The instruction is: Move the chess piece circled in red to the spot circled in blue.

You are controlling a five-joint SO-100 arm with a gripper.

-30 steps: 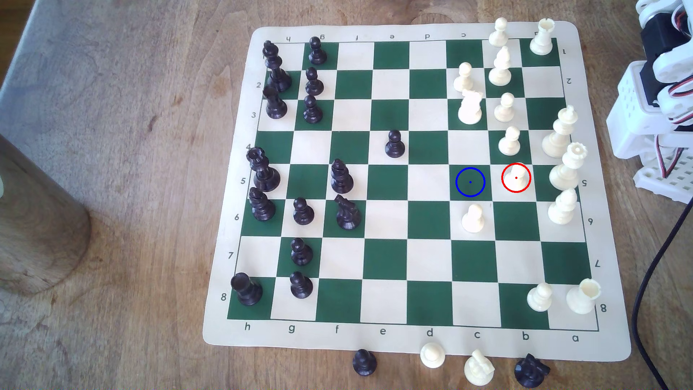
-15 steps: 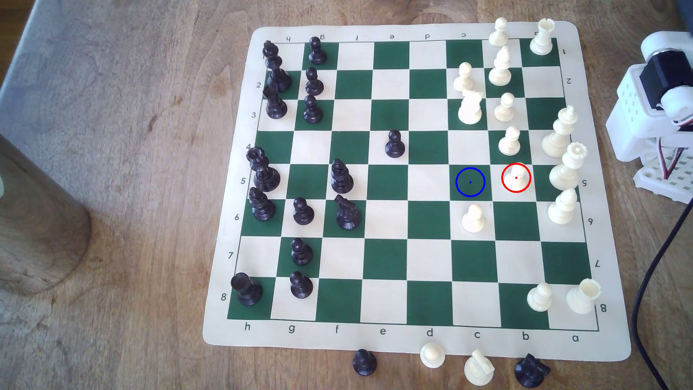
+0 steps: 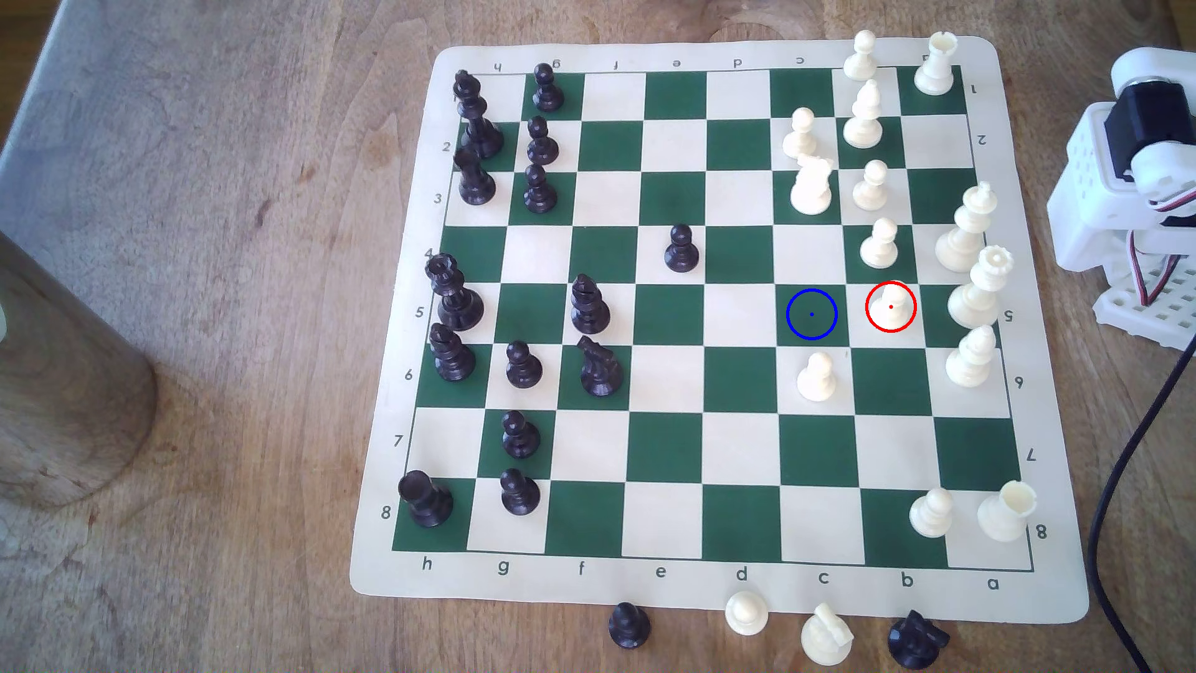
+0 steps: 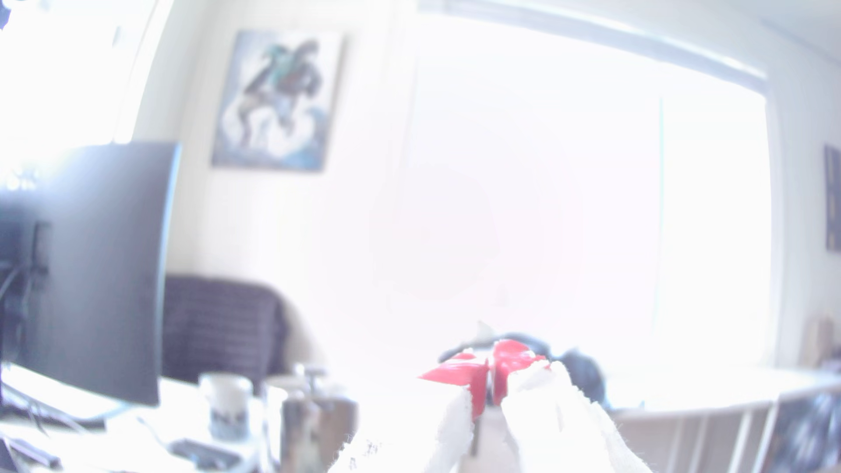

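1. Exterior view first: the chess piece (image 3: 890,305), a cream-white pawn, stood upright inside the red circle on a cream square in the row marked 5, near the exterior view's right edge of the chess mat (image 3: 401,582).
2. Just beside it, toward the exterior view's left, the spot (image 3: 811,314) was a dark green square ringed in blue with a blue dot, and nothing stood on it.
3. Close neighbours: another white pawn (image 3: 879,243) sat one row up in the same file, a white queen (image 3: 980,288) stood just beside the circled pawn toward the right, and one more white pawn (image 3: 817,377) sat one row below the blue-ringed square.
4. Over at the exterior view's right edge, the arm's white base (image 3: 1113,200) sat off the mat on the wooden table (image 3: 194,259), well apart from the circled pawn.
5. Wrist view now: the gripper (image 4: 491,386) pointed out into a washed-out bright room, its red fingertips (image 4: 512,357) pressed together with nothing between them, and a dark monitor (image 4: 91,273) and a mug (image 4: 226,400) were blurred beyond.
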